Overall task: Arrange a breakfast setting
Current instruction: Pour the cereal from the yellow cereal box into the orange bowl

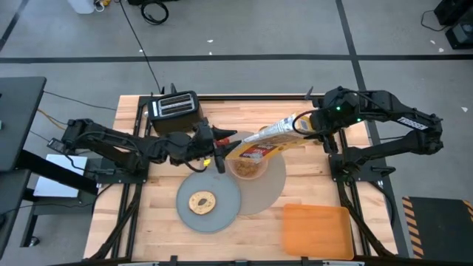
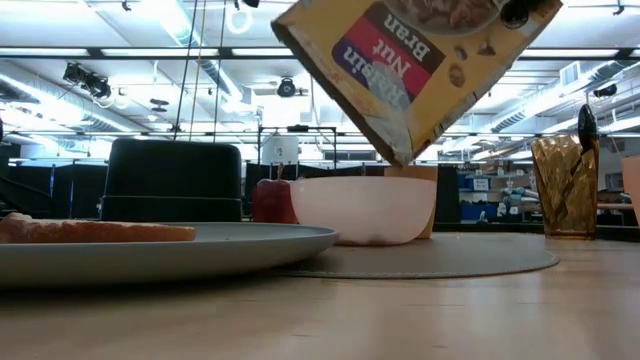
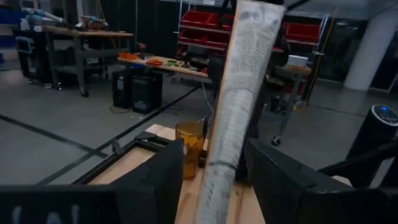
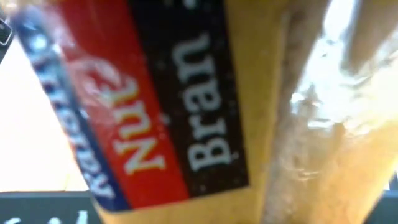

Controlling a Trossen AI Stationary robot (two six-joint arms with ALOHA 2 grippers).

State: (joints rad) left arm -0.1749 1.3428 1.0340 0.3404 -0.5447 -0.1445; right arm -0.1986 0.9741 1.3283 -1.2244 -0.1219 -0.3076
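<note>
Though shallow, translucent pink bowl

Even overhead light, soft shadows on the table in the high view. Low view backlit by ceiling strip lights — foreground soft. Left wrist view dim. Right wrist view heavily blurred — cereal box too close, glare on its wrapping.

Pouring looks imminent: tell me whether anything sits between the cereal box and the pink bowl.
Nothing visible does. The cereal box hangs tilted over the pink bowl, with open air between its lowest corner and the rim.
</note>
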